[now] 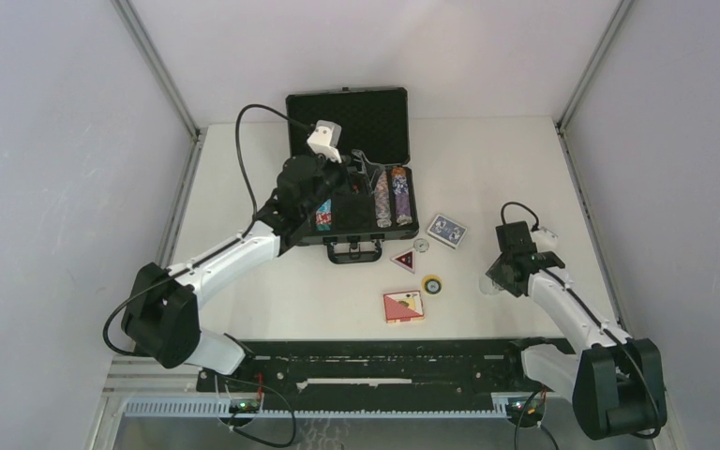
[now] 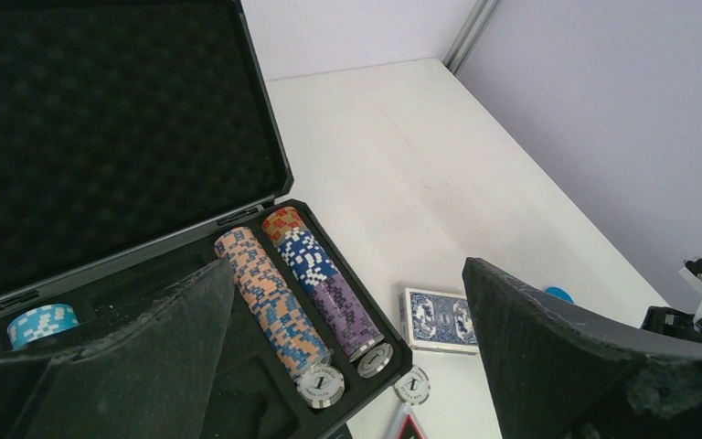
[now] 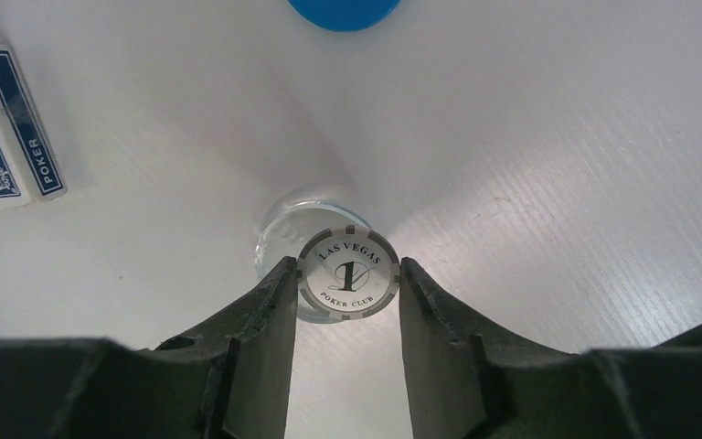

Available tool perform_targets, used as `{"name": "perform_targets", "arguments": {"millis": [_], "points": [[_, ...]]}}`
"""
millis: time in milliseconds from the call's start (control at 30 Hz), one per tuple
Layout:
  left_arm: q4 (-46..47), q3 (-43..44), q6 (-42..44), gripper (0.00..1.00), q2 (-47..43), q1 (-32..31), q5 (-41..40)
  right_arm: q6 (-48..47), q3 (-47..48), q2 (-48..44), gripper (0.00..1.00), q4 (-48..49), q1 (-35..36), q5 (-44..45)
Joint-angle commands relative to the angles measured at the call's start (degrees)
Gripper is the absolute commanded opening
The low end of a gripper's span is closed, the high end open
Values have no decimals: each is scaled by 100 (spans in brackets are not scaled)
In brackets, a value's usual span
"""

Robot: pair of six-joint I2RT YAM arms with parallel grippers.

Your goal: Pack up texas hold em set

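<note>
The black briefcase (image 1: 347, 101) lies open at the back of the table, its foam lid (image 2: 101, 119) raised. Two rows of multicoloured chips (image 1: 391, 195) fill its right slots (image 2: 279, 297). My left gripper (image 1: 361, 173) hangs open over the case, nothing between its fingers (image 2: 345, 267). A blue card deck (image 1: 447, 230) and a red deck (image 1: 403, 306) lie on the table. At the right, my right gripper (image 1: 495, 281) is shut on a white "1" chip (image 3: 347, 274), its fingers touching both edges. The chip is held above a clear round piece (image 3: 279, 229).
A triangular button (image 1: 403, 260), a loose grey chip (image 1: 422, 245) and a yellow-green round button (image 1: 432, 283) lie in front of the case. A blue disc (image 3: 343, 11) sits just beyond the right gripper. Grey walls close in both sides.
</note>
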Motion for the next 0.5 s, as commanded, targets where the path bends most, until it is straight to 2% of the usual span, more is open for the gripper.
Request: {"name": "perform_targets", "arguments": {"millis": [0, 133, 300, 467], "points": [[254, -155, -115, 100, 23, 47, 158, 118, 310, -140, 43, -106, 71, 48], [163, -31, -164, 100, 145, 45, 299, 105, 358, -206, 43, -110, 139, 36], [-696, 615, -340, 100, 638, 69, 807, -43, 366, -303, 42, 49, 228, -63], [-1077, 958, -432, 100, 926, 99, 1298, -106, 385, -357, 42, 212, 399, -138]]}}
